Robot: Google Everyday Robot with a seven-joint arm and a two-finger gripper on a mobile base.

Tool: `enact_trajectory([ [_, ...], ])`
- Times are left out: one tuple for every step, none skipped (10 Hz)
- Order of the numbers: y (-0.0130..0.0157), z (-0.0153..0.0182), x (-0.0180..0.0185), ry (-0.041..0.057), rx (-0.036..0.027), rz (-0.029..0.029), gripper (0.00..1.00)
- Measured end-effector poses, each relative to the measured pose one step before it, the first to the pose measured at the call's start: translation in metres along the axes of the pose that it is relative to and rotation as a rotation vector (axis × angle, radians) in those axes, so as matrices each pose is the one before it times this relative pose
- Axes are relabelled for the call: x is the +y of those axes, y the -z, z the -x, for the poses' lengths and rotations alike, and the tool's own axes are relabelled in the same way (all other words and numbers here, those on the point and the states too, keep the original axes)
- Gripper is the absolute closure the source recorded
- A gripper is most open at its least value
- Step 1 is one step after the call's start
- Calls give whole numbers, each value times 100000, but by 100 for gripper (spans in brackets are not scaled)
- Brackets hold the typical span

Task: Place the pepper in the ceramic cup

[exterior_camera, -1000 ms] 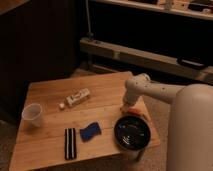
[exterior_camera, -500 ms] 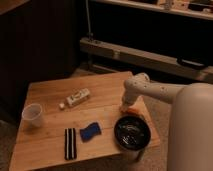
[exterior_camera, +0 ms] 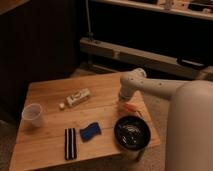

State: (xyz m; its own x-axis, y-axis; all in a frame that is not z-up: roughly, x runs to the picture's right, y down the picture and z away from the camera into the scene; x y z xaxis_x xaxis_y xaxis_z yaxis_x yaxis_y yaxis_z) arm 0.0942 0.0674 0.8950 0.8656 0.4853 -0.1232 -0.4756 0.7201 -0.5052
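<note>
We are looking at a wooden surface [exterior_camera: 50, 95] with the robot's white arm [exterior_camera: 155, 87] reaching in from the right. The hand [exterior_camera: 126, 102] is hanging low over the right part of the surface, and it is closed. The orange pepper [exterior_camera: 133, 107] is right at its tip, just beyond the rim of the dark bowl [exterior_camera: 116, 134]; the hand is gripping it. The white ceramic cup [exterior_camera: 32, 114] is standing upright near the left edge, well apart from the pepper. Between them we are seeing 3 other things: a pale tube-shaped package [exterior_camera: 77, 97], a blue cloth-like object [exterior_camera: 90, 132] and a striped black-and-white item [exterior_camera: 70, 143].
</note>
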Motion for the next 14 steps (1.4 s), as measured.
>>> enact_trajectory([
  [1460,1204,-421,-321,-1692,-4,82],
  [1622,2336,27,689,-2622,630,82],
  [1232,2544,260,1040,-2173,1302,82],
  [812,3328,705,1943,-2512,2125,82],
  [132,2314,801,2127,-1408,1709,82],
  [-5,2939,1206,3107,-1717,2305,82],
  [-210,2536,1220,3031,-1388,2229,82],
  [-354,2719,1460,3509,-1557,2524,82],
  [-513,2607,1471,3473,-1492,2622,82],
  [-555,3100,1808,4126,-2042,3210,82],
  [-726,3086,2031,4447,-2053,3507,82],
  [-561,2378,1798,4052,-1784,2991,82],
  [-391,1801,1340,3052,-1635,2257,82],
  [-449,1917,995,3068,-1831,2028,82],
])
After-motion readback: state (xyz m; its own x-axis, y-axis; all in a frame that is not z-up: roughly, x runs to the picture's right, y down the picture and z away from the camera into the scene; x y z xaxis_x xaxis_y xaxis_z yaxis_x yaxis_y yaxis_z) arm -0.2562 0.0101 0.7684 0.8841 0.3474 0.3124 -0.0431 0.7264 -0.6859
